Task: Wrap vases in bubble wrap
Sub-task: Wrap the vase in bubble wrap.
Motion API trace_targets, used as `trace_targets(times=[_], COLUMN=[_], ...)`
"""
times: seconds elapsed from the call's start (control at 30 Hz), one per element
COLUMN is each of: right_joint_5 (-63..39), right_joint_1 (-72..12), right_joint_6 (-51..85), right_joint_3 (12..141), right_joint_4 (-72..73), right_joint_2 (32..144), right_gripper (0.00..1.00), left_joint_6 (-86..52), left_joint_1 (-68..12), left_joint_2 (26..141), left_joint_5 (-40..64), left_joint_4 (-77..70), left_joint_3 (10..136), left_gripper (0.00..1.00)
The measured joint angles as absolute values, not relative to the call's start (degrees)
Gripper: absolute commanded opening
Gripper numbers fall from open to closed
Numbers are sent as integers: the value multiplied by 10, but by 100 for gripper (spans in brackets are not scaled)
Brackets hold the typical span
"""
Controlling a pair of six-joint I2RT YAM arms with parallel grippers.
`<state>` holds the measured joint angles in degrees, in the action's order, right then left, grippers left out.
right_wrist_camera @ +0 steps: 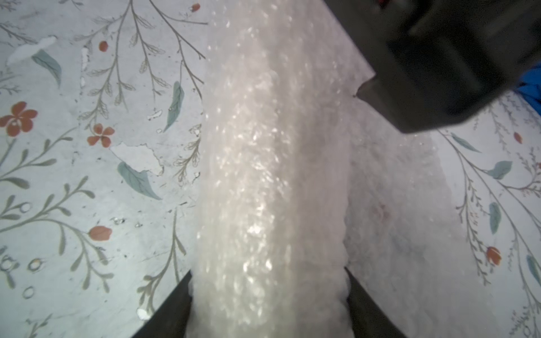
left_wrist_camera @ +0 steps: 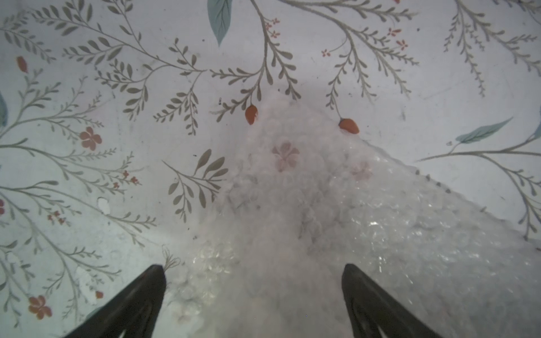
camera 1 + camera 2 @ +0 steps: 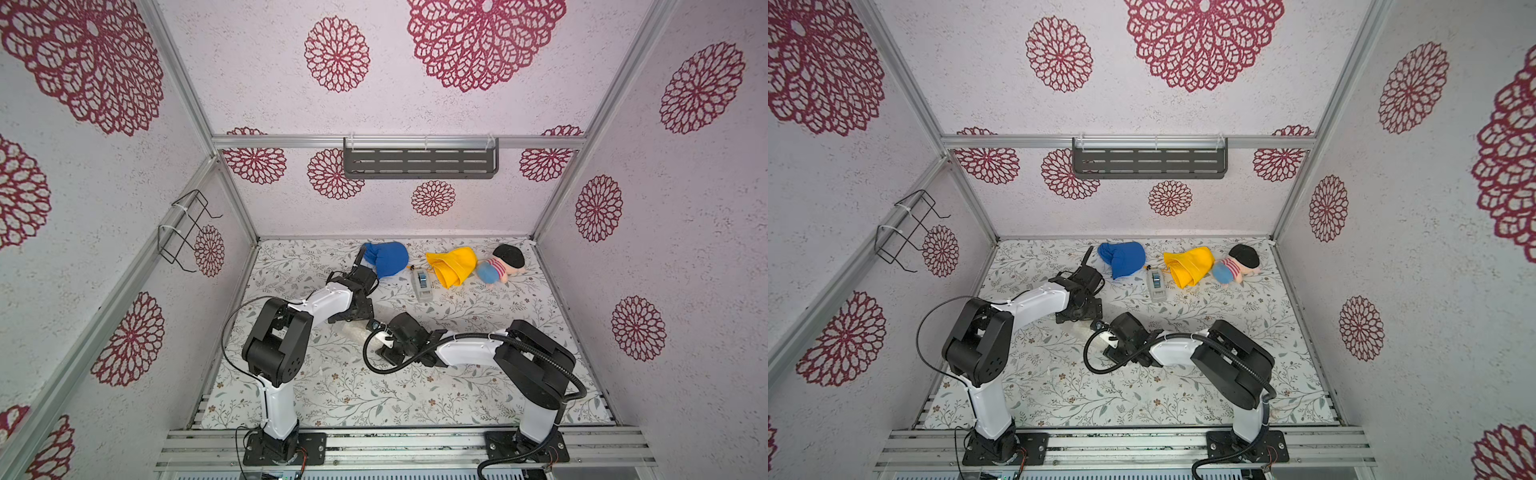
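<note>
right gripper (image 1: 268,272) clenched on rolled bubble wrap (image 1: 263,146) | left gripper (image 2: 254,266) spread wide above its flat flap | roll mid-frame in a top view (image 3: 355,331) | I see bare bench (image 3: 374,399) along the lower frame

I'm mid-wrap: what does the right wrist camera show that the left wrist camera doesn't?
Only right wrist: a long, shiny roll of clear bubble wrap with the fingers of the right gripper against both its sides, the left arm's black end, and a corner of blue cloth. Only left wrist: the fingers of the left gripper spread wide over a loose, flat tail of wrap with the print showing through. Both: bubble wrap on the floral-printed table.
</note>
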<state>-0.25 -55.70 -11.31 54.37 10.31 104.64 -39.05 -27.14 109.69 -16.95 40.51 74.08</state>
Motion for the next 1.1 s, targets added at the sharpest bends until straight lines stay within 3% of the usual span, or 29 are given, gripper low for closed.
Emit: trace_targets(times=[0.1,0.27,0.47,0.6,0.83,1.1], right_joint_5=[-8,-51,-151,-250,-396,-418], right_joint_1=[-557,-547,-511,-479,-432,-424], right_joint_6=[-107,-78,13,104,233,287], right_joint_3=[544,544,585,604,594,581], right_joint_4=[103,100,74,94,202,248], right_joint_2=[1046,1047,1078,1112,1157,1164], right_gripper=[41,40,40,39,39,39], left_joint_6=[-394,-409,-425,-452,-522,-591], left_joint_1=[-260,-210,-167,-176,-205,-232], left_joint_2=[1096,1055,898,816,793,809], left_joint_5=[-170,-175,-177,-107,12,80], left_joint_4=[419,448,431,380,246,79], left_joint_3=[741,741,707,627,451,396], left_gripper=[97,97,97,98,98,98])
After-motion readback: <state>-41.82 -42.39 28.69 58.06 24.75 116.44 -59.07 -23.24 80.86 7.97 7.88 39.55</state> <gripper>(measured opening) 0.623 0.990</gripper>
